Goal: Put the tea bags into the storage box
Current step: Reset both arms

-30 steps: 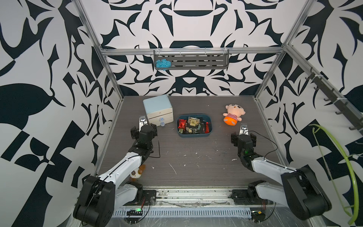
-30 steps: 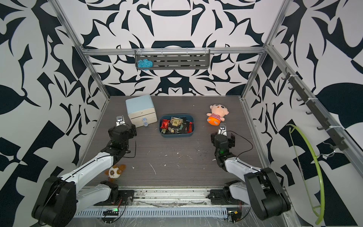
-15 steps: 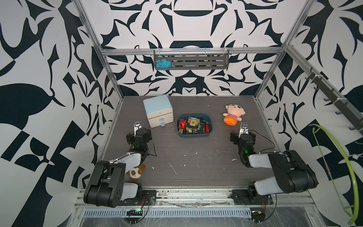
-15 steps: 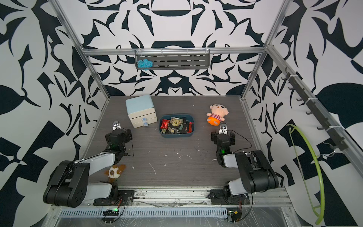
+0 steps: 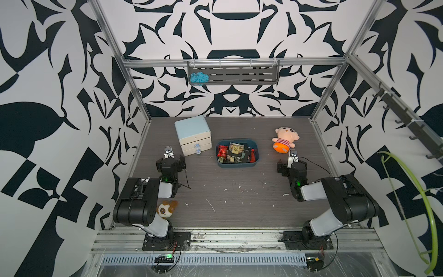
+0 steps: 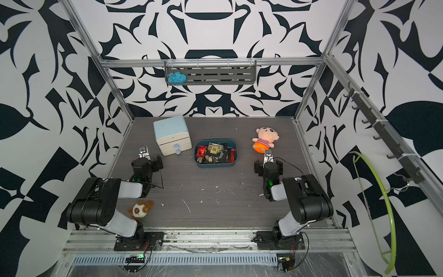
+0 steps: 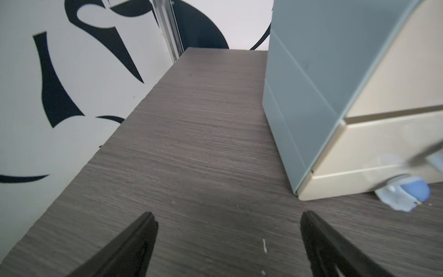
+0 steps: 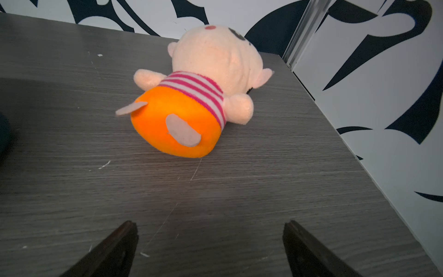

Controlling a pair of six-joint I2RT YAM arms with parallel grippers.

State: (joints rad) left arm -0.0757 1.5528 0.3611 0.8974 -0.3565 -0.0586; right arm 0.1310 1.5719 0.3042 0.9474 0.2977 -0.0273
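Left wrist view, closest in: the left gripper (image 7: 229, 215) hangs low over the bare table (image 7: 191, 144), jaws spread wide with nothing between them. Just ahead of it, toward its inner side, stands the pale blue and cream cabinet (image 7: 311, 96), apart from the fingertips.

In the right wrist view the right gripper (image 8: 210, 224) is spread just as wide and is just as empty. The plush doll (image 8: 191, 96) lies ahead of it with its orange seat turned toward the jaws, clear of them.

In both top views the arms are folded close to their bases, one gripper at each side of the table. A small brown and white plush (image 5: 165, 209) sits behind the left gripper, beside that arm's base.

Farther out than both grippers, and between them, sits the storage box (image 5: 239, 165). It is nearer the cabinet than the doll and touches neither. The tea bags (image 5: 236, 152) are heaped inside it, red, black and beige overlapping, with a red one against the wall on the right gripper's side. I see no sachet on the table.

That likely explains the posture: with nothing left to pick up, both hands are empty and parked wide, leaving the centre free. The task looks complete.

Farthest off, a wall shelf (image 5: 239, 75) holds a blue tangle (image 5: 199, 78).
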